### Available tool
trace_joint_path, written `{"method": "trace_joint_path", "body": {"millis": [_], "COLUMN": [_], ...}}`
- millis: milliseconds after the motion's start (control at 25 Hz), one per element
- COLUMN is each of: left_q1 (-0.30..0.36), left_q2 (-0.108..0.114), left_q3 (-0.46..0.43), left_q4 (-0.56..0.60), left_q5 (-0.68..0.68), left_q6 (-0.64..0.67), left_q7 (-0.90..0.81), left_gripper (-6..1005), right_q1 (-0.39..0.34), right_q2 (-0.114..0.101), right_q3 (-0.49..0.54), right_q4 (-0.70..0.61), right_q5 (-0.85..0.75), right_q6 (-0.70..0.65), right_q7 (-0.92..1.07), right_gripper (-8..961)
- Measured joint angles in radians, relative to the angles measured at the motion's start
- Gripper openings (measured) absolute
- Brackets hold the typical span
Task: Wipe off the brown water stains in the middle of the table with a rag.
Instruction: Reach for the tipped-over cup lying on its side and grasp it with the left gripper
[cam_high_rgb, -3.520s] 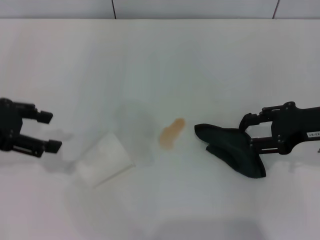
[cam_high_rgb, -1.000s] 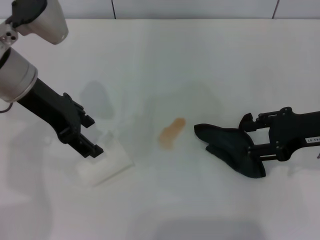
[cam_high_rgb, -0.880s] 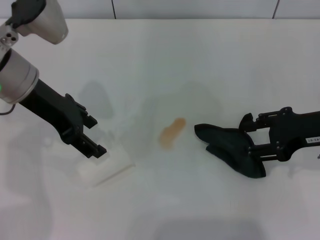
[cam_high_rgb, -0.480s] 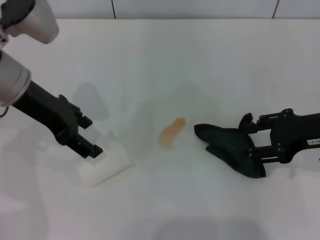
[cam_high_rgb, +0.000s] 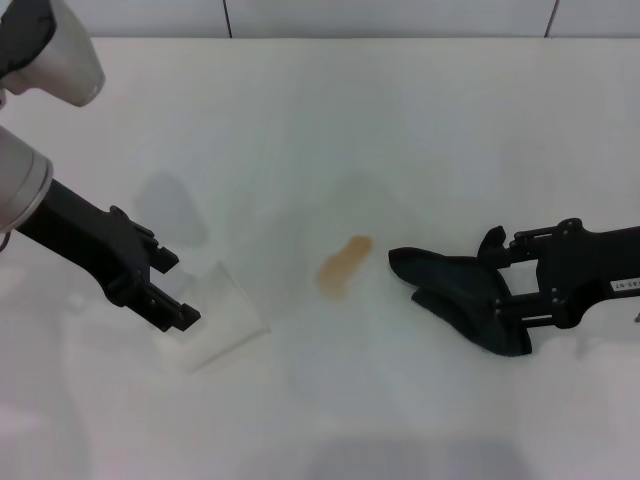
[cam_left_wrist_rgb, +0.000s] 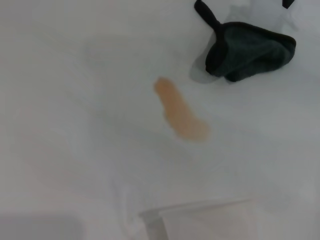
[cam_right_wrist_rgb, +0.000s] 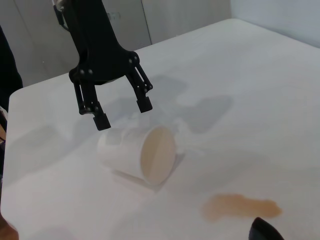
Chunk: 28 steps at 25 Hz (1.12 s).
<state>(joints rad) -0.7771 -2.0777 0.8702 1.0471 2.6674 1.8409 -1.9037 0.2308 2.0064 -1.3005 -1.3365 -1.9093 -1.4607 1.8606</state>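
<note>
The brown water stains (cam_high_rgb: 345, 266) form one pale orange smear in the middle of the white table (cam_high_rgb: 330, 120); the smear also shows in the wrist views (cam_left_wrist_rgb: 180, 117) (cam_right_wrist_rgb: 240, 207). The dark rag (cam_high_rgb: 462, 300) (cam_left_wrist_rgb: 250, 50) lies crumpled just right of the smear. My right gripper (cam_high_rgb: 500, 278) is open, its fingers straddling the rag's right part. My left gripper (cam_high_rgb: 176, 290) (cam_right_wrist_rgb: 124, 113) is open and hovers by the closed end of a white plastic cup (cam_high_rgb: 218, 318) (cam_right_wrist_rgb: 142, 154) that lies on its side left of the smear.
The cup's open mouth faces the smear, about a hand's width from it. A sliver of the cup's rim (cam_left_wrist_rgb: 200, 215) shows in the left wrist view. The table's far edge meets a tiled wall (cam_high_rgb: 390, 15).
My left arm has swung in from the table's left edge to the tipped cup, and in the last half second drew slightly back toward the near left. The right gripper and the rag stayed put.
</note>
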Motion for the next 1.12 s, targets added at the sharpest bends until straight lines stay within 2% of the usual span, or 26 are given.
{"method": "trace_joint_path", "body": {"millis": [360, 1120], "left_q1": [0.016, 0.007], "left_q2": [-0.001, -0.001], "left_q3": [0.002, 0.007], "left_q4": [-0.026, -0.115], "left_q5": [-0.005, -0.027], "left_q6": [-0.027, -0.094], "left_q7": [0.003, 0.024], "left_gripper": [884, 884], "right_q1": [-0.001, 0.001], "right_q2": [0.0, 0.002], "right_q3": [-0.006, -0.021], "right_q4": [0.01, 0.011], "right_q5": [0.001, 0.001], "right_q6": [0.002, 0.004], "right_q7": [-0.003, -0.003], "right_gripper": [627, 624]}}
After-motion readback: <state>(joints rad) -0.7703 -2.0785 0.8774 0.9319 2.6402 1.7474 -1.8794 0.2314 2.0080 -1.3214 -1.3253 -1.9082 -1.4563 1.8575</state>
